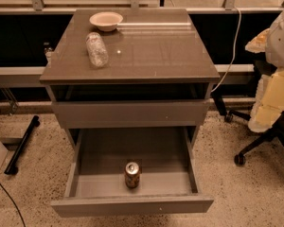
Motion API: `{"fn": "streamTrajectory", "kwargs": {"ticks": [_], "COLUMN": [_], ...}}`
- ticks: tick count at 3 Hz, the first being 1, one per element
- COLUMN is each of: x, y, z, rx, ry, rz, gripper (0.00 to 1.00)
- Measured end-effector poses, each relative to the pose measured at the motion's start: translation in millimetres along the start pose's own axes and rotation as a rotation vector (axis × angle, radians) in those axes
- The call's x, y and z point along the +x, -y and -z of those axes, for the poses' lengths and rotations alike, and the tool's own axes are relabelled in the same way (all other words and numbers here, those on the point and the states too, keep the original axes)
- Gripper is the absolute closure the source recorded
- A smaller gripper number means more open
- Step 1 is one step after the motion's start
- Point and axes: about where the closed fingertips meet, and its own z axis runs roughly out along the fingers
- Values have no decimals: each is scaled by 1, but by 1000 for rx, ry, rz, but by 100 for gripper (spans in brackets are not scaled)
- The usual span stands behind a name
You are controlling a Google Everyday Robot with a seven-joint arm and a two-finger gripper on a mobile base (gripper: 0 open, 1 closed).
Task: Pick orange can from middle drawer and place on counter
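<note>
The orange can (pixel 132 174) stands upright in the open middle drawer (pixel 132 205), near the drawer's front wall and about at its centre. It is orange-brown with a silver top. The drawer is pulled far out towards me, and its floor holds nothing else that I can see. The counter (pixel 146 56) is the glossy grey-brown top of the cabinet, above and behind the drawer. My gripper is in view at the right edge of this frame, open.
A clear plastic bottle (pixel 96 49) lies on the counter's left part, and a pale bowl (pixel 106 20) sits at its back left. The shallower top drawer front (pixel 130 112) stands slightly out. An office chair (pixel 255 145) is at the right, behind the bulky white and yellow shapes (pixel 274 79) of my arm and gripper.
</note>
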Motion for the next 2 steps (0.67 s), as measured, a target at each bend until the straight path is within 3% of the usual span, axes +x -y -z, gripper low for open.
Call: {"fn": "streamTrajectory", "kwargs": {"ticks": [1, 2], "x": [-4, -17], "y": [0, -1], "z": [-1, -14], "rx": [3, -21], "ry": [23, 109], "rz": [3, 21], "gripper": [0, 0]}}
